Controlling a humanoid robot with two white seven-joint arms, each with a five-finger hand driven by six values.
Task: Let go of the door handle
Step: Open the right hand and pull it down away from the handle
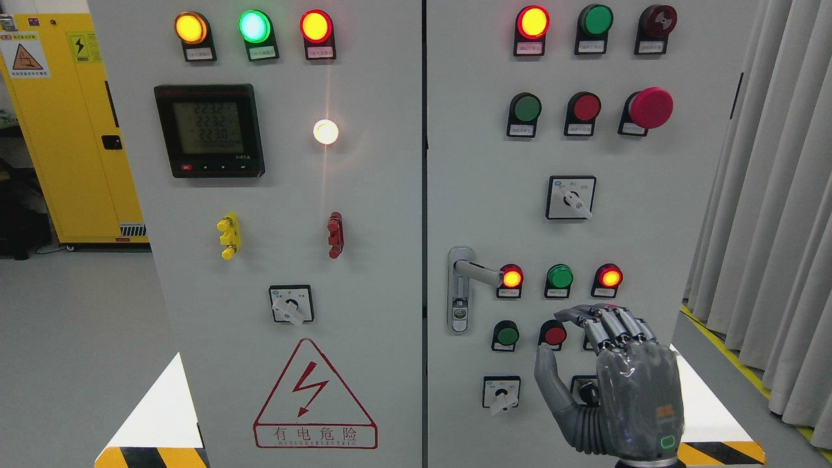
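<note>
The silver door handle (pixel 473 270) sits on the left edge of the right cabinet door, its lever pointing right above a key lock. My right hand (pixel 572 338), grey with jointed fingers, rises from the bottom edge right of the middle. It hangs below and to the right of the handle, well apart from it, in front of the lower buttons. Its fingers bend forward loosely and the thumb sticks up; nothing is held. The left arm does not show.
The grey electrical cabinet (pixel 390 214) fills the view, with lit indicator lamps, push buttons, a red mushroom button (pixel 650 107), rotary switches and a digital meter (pixel 209 130). A yellow cabinet (pixel 65 130) stands at the far left and grey curtains (pixel 767 214) at the right.
</note>
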